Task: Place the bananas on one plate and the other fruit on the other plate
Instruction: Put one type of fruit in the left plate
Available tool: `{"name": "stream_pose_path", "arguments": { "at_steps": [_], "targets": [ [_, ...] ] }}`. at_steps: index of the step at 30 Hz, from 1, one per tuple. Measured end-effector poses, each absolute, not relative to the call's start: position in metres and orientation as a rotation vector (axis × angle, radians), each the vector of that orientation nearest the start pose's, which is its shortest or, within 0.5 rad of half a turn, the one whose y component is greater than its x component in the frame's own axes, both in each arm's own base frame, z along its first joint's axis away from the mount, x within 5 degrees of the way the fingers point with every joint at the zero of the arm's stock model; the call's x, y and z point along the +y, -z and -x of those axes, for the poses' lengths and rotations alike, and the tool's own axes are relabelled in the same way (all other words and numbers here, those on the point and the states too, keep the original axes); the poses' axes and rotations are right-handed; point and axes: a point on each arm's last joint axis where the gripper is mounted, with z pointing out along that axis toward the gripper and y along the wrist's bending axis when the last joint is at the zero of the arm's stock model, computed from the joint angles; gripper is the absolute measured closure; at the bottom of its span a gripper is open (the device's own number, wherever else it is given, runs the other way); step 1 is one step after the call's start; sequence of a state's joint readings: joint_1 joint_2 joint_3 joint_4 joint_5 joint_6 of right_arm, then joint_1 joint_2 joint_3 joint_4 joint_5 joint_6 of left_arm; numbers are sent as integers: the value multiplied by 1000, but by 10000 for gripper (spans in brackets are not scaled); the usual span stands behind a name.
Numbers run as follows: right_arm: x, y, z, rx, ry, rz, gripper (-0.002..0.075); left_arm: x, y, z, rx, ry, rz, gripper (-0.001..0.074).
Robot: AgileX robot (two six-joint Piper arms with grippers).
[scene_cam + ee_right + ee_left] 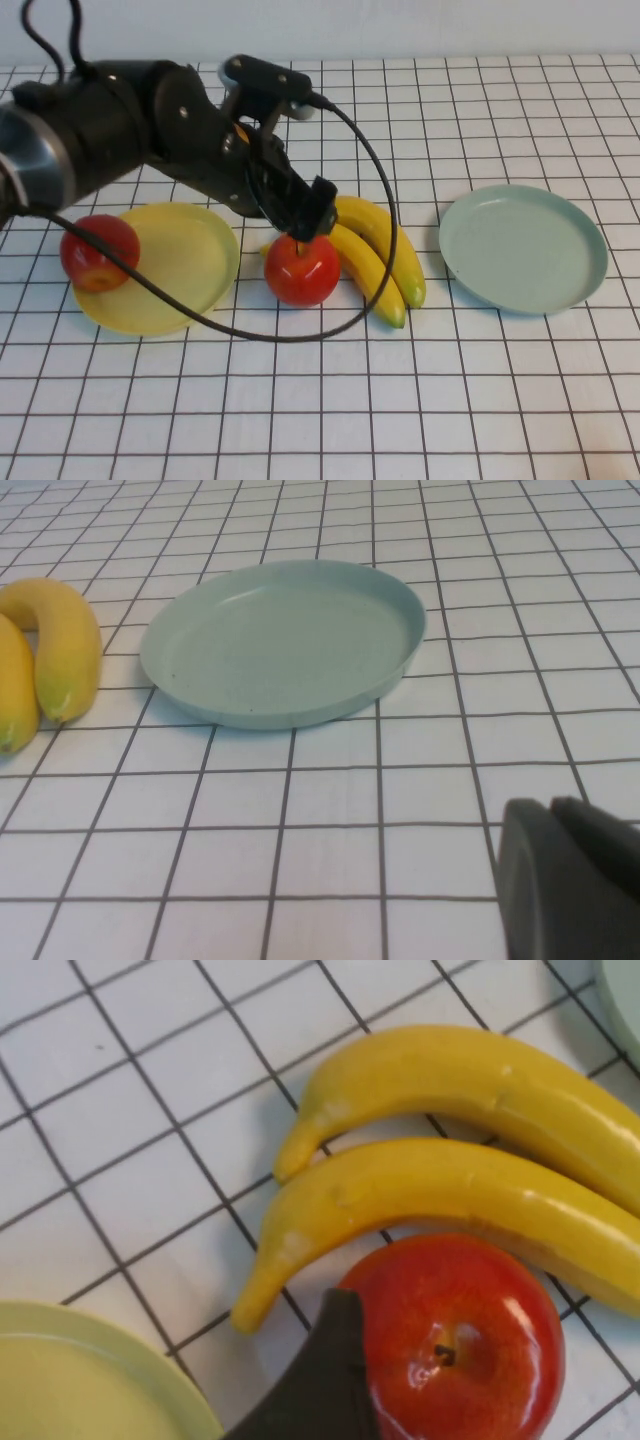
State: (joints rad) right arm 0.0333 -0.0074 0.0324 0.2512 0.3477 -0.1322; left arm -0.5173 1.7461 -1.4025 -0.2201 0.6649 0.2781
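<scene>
**Left arm over the loose apple, one apple plated**

While one red apple (pixel 98 252) already sits on the yellow plate (pixel 185 262) near the table's left edge, the 2nd apple (pixel 302 270) lies on the cloth mid-table, touching the bananas (pixel 378 255). The left gripper (pixel 305 215) hangs right over it, prob. lining up a grab so this apple can join the 1st. The wrist view shows one dark finger (pixel 325 1380) against the apple's side by the stem; the other finger isn't seen, so can't tell whether the jaws are wide, narrow or clamped.

The bananas lie as a joined pair betw. the apple and the blue-green plate (pixel 523 247), which sits toward the right edge w/ nothing on it, likely kept for the bananas. Right gripper (pixel 570 880) is parked low near the table's right side, facing that plate; it's shut, w/ nothing in it.

Surface: white cloth w/ a dark grid (pixel 400 400), flat. A pale wall runs along the far edge.
</scene>
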Motion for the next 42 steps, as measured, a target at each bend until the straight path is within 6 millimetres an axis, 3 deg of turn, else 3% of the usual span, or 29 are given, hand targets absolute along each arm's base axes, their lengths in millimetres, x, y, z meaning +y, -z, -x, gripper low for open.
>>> {"name": "stream_pose_path", "arguments": {
  "at_steps": [5,9,25,42],
  "targets": [
    [10,-172,-53,1849,-174,-7,741,-218,-251,-336,2426,339,-902,66],
    [10,-172,-53,1849,-174,-7,741,-219,-239,-338,2456,329,-942,66],
    [10,-172,-53,1849,-174,-7,741,-219,-225,-346,2411,226,-1058,66],
    [10,-172,-53,1849,-174,-7,741,-222,-217,-352,2426,228,-1027,71]
  ]
}}
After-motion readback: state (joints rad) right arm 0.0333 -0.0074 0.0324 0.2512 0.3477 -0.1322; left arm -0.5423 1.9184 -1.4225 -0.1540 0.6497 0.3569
